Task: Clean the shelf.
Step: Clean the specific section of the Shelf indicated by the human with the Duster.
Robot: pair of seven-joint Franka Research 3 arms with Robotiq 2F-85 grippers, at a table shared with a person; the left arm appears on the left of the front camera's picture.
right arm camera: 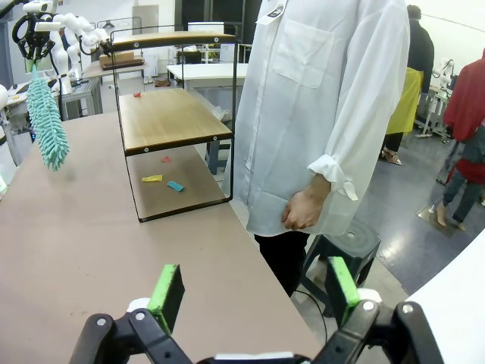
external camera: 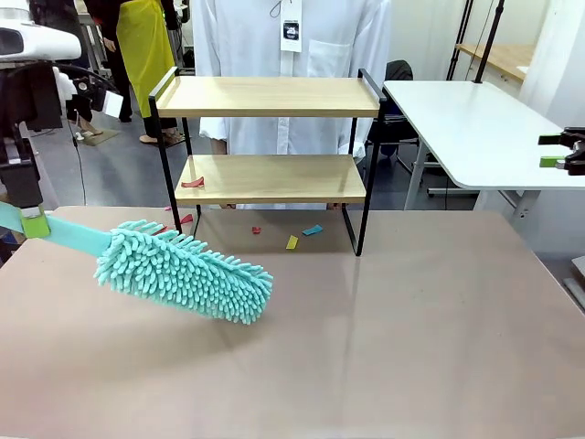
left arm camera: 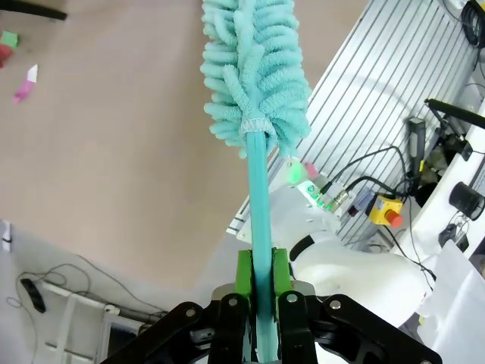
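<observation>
The shelf [external camera: 270, 96] stands at the table's far side, two light wooden boards in a black frame; it also shows in the right wrist view [right arm camera: 167, 117]. A red scrap [external camera: 193, 183] lies on its lower board. My left gripper [external camera: 35, 219] at the left edge is shut on the handle of a teal fluffy duster [external camera: 183, 272], whose head hovers low over the table in front of the shelf's left side. The left wrist view shows the pads [left arm camera: 244, 277] clamping the handle [left arm camera: 261, 212]. My right gripper [external camera: 550, 151] hangs open at the far right, with its fingers [right arm camera: 167, 292] apart and empty.
Small scraps lie on the table under the shelf: yellow [external camera: 292, 242], blue [external camera: 313, 230], red [external camera: 256, 230]. A person in a white shirt [external camera: 292, 55] stands right behind the shelf. A white table [external camera: 475, 119] stands at the back right.
</observation>
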